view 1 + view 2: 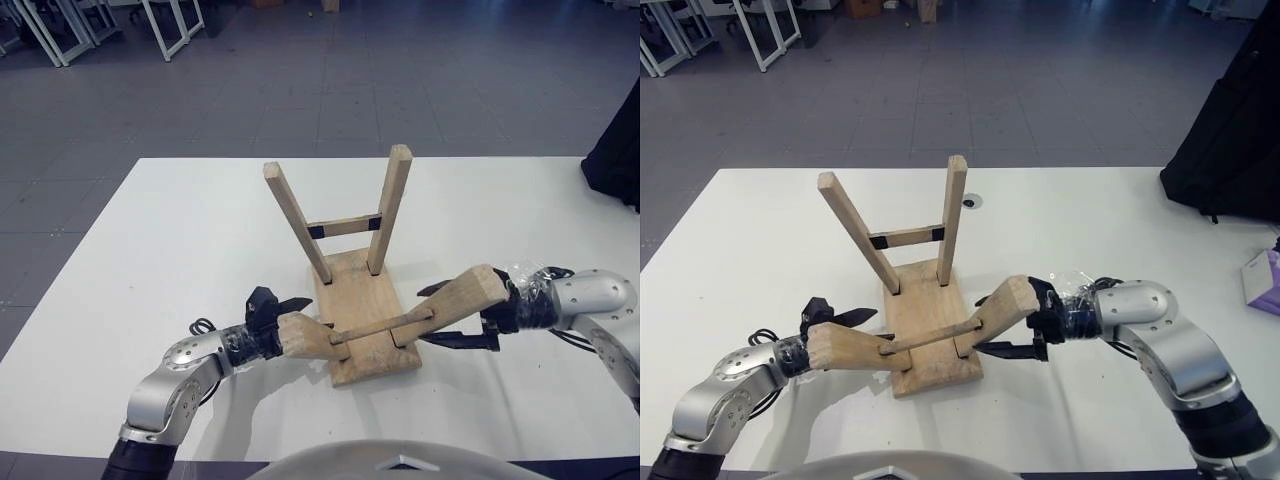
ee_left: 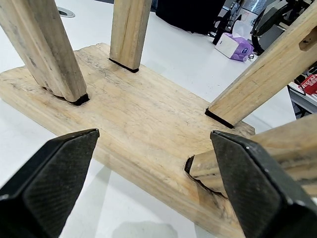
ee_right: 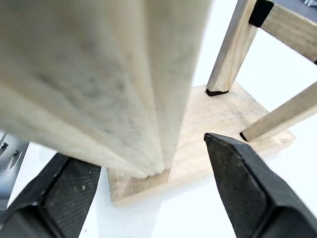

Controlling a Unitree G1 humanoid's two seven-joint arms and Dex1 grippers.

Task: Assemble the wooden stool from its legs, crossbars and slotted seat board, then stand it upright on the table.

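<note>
- The stool was seen upside down near the middle of the white table (image 1: 180,230), with the slotted seat board (image 1: 365,300) laid flat on the tabletop.
- At the far end of the board, two far legs (image 1: 390,210) were stood upright in their slots and joined by a short far crossbar (image 1: 345,227) with dark patches at its ends.
- At the near end, the near left leg (image 1: 305,337) and the near right leg (image 1: 465,297) were seated in their slots and stood up from the board. They were linked by a thin crossbar (image 1: 385,327).
- The left gripper (image 2: 154,136) was found low beside the near left leg. Its fingers (image 2: 49,183) were spread wide, with nothing pinched between them and the leg lying beside one of them.
- The right gripper (image 3: 148,156) was placed at the near right leg. Its fingers (image 3: 242,188) were spread wide on either side of the leg, and a gap could be seen between the leg and one finger.
- A purple box (image 1: 1260,280) was noted at the table's right edge, and a black bag (image 1: 1230,130) on the table near its far right corner.
</note>
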